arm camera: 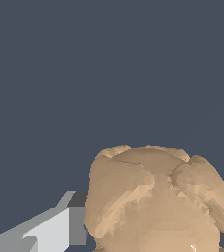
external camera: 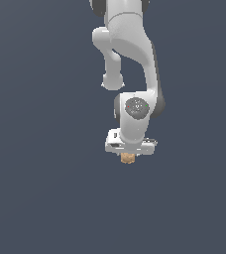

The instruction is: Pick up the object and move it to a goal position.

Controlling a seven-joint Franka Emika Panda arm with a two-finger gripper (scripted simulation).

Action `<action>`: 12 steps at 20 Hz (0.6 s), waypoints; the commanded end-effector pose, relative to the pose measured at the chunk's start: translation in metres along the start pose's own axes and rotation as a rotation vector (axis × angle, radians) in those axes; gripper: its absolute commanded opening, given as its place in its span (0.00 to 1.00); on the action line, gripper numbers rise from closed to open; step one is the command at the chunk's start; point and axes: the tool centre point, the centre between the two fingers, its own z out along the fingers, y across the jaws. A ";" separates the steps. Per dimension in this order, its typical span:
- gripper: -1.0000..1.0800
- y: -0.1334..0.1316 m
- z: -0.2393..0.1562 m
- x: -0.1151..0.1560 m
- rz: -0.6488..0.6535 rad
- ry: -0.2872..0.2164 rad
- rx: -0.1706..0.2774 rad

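- Ext. view: arm upright; blob just under gripper, fingers hidden.
- Wrist view: lumpy blob up close, one finger beside it; grip state: cannot tell.

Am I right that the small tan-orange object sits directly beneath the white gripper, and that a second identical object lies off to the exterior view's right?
Not quite. The object does sit directly beneath the gripper, but the exterior view shows no second one: only plain dark background lies to its right. The wrist view shows just that one lumpy blob too.
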 end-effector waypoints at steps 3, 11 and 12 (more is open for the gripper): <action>0.00 -0.035 -0.022 -0.026 -0.002 0.001 0.000; 0.00 -0.088 -0.055 -0.065 -0.002 0.001 0.000; 0.00 -0.093 -0.058 -0.068 -0.002 0.001 0.000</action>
